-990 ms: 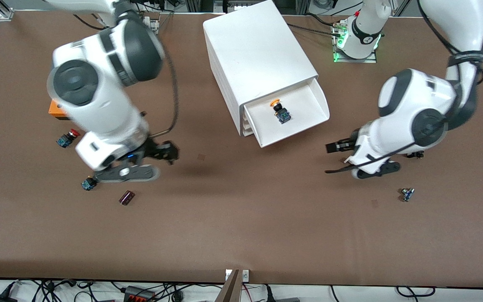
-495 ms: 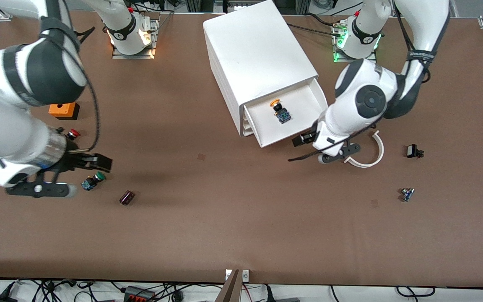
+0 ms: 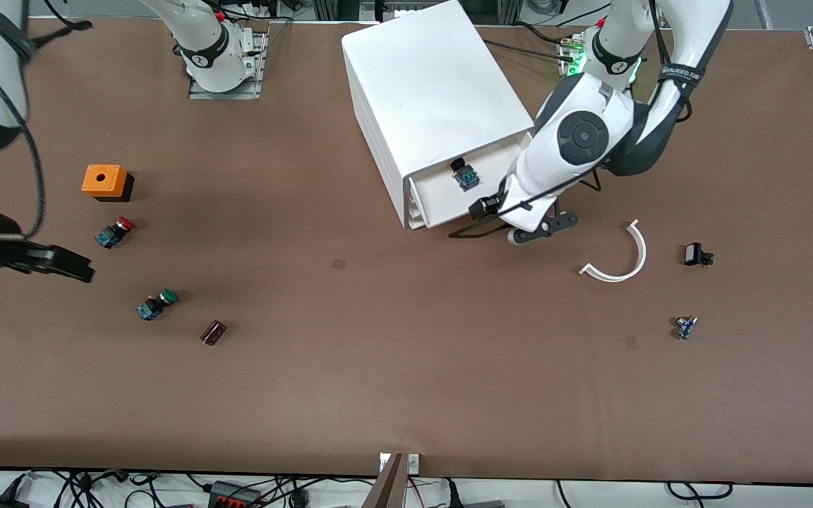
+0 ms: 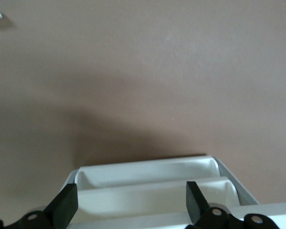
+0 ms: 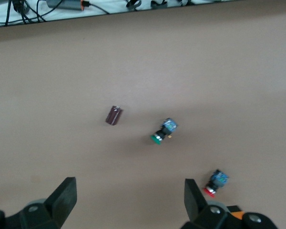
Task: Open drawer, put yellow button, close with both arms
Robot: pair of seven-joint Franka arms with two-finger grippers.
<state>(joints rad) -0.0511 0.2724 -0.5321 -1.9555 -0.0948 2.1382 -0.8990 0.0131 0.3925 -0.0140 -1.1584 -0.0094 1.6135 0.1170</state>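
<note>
The left pincer [image 3: 480, 220] has swung in from the left arm's end of the desk [image 3: 392, 367] and now sits right at the front of the top drawer [image 3: 442, 201], its fingers [image 4: 62, 206] spread wide and holding nothing. The left wrist view looks down over that drawer's front rim with both fingers above it. The drawer has slid part of the way back into the cabinet [image 3: 428, 92]; a good stretch of tray still shows now, where a moment ago it stood further out. The yellow button [image 3: 464, 175] lies inside it, close under the cabinet's edge, its cap hidden and only the dark body showing.

The right pincer [image 3: 61, 261] has pulled away toward the right arm's end of the desk, fingers [image 5: 62, 198] equally spread and empty, hanging above bare desk near the red button [image 3: 114, 231], the green button [image 3: 156, 303] and the orange box [image 3: 104, 181].

By the look of it, the button is stowed and the closing push is under way, done so far by the left arm alone.
</note>
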